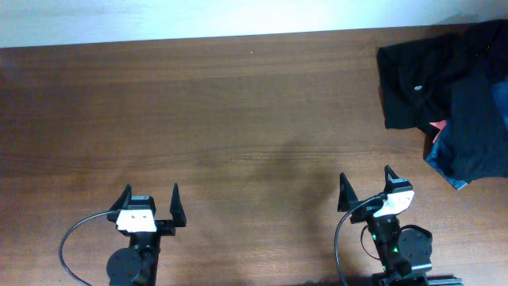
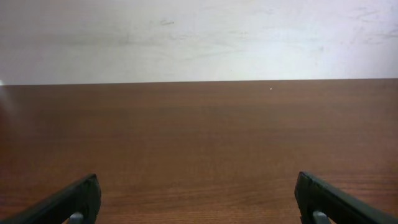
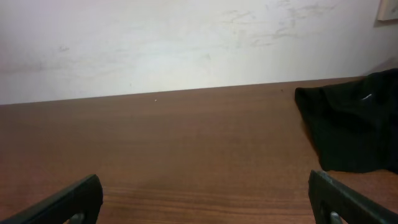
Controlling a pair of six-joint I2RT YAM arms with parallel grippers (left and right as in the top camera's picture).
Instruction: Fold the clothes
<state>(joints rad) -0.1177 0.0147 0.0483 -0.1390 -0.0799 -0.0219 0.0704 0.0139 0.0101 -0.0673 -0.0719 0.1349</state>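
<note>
Both our left gripper (image 1: 151,191) and right gripper (image 1: 365,175) stand wide and empty, and the black T-shirt (image 1: 413,79) lies crumpled well ahead-right of the latter, so we judge the folding not begun.

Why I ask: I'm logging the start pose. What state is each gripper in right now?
Left gripper: open, holding nothing.
Right gripper: open, holding nothing.
</note>
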